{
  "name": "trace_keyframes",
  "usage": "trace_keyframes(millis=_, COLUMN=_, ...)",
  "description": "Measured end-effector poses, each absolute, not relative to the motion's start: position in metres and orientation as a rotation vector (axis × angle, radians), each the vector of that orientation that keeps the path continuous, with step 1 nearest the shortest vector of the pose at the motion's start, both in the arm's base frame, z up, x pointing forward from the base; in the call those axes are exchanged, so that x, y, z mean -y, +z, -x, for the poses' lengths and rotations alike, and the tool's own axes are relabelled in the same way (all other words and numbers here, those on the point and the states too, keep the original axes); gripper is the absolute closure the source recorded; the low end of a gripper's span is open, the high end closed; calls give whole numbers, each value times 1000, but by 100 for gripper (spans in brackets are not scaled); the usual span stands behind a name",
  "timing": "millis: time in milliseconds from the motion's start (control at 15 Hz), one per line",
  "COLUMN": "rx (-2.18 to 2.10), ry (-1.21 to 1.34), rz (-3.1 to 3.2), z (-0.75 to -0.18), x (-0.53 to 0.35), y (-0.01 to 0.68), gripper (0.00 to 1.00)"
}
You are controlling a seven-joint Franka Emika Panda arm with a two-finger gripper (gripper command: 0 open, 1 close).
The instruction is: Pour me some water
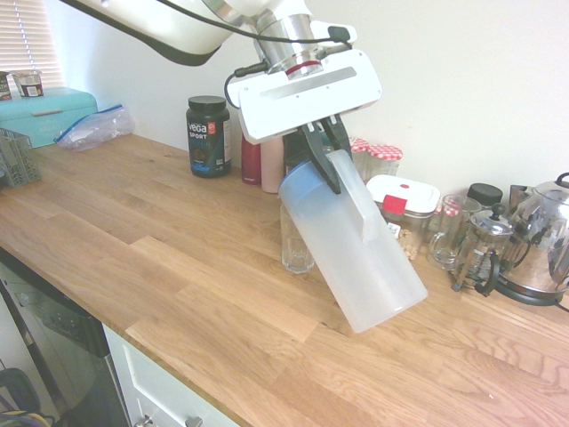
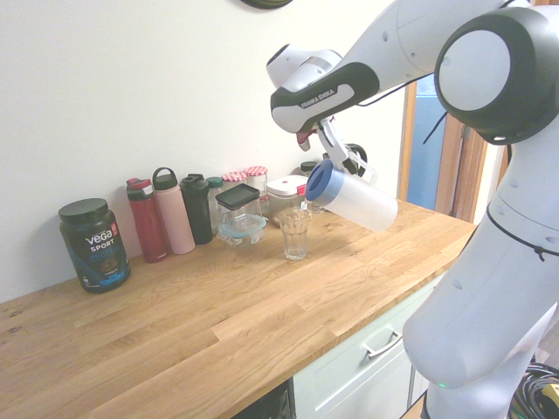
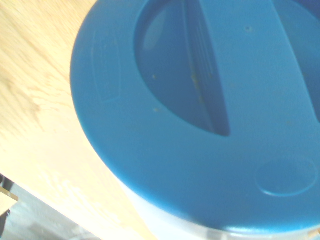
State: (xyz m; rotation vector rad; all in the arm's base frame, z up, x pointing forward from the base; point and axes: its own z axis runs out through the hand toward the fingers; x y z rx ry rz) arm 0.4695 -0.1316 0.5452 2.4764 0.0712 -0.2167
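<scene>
My gripper (image 1: 325, 153) is shut on the side handle of the tall frosted-white pitcher (image 1: 356, 249). I hold the pitcher above the wooden counter (image 1: 178, 267), tilted steeply. Its blue lid (image 2: 319, 181) leans toward a clear drinking glass (image 1: 296, 242) that stands upright on the counter just below the lid's edge. In the second exterior view the pitcher (image 2: 360, 200) hangs right of the glass (image 2: 295, 233), with the gripper (image 2: 330, 147) above it. The blue lid (image 3: 200, 115) fills the wrist view. The water itself does not show, and I cannot make out a stream.
Along the wall stand a black Vega Sport tub (image 2: 94, 243), a red bottle (image 2: 147, 220), a pink bottle (image 2: 175, 211), a black bottle (image 2: 196, 208) and jars. A French press (image 1: 480, 251) and a steel kettle (image 1: 542, 238) sit at the right, and a teal box (image 1: 44, 114) at the far left.
</scene>
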Motion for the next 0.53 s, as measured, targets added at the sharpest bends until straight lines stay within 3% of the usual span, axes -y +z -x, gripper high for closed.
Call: trace_keyframes(millis=533, rx=-88, ry=-237, rz=-2417, z=-488, x=104, y=525, gripper=100)
